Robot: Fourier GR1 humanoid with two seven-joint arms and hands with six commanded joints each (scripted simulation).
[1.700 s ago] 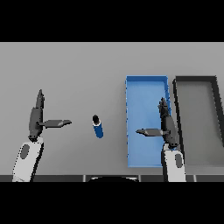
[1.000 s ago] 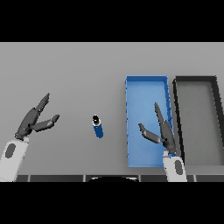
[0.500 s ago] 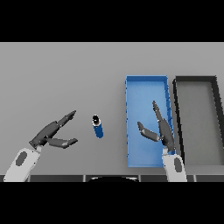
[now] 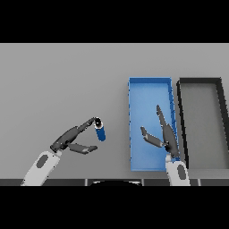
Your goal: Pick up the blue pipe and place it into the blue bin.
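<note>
Since the earlier frame the left hand (image 4: 67,140) has advanced right; its spread fingers (image 4: 87,124) now reach the top of the blue pipe (image 4: 100,131), which lies on the grey table (image 4: 62,80) left of the blue bin (image 4: 150,89). The right hand (image 4: 163,135) hovers over that bin, fingers apart and holding nothing, with a dark bin (image 4: 201,82) just beside it.

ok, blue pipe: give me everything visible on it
The blue pipe is a short, smooth blue cylinder with a dark end cap at its upper end. It lies on the grey table, left of the blue bin, outside it. The left hand has open fingers whose tips reach the dark end; no grasp yet.
</note>
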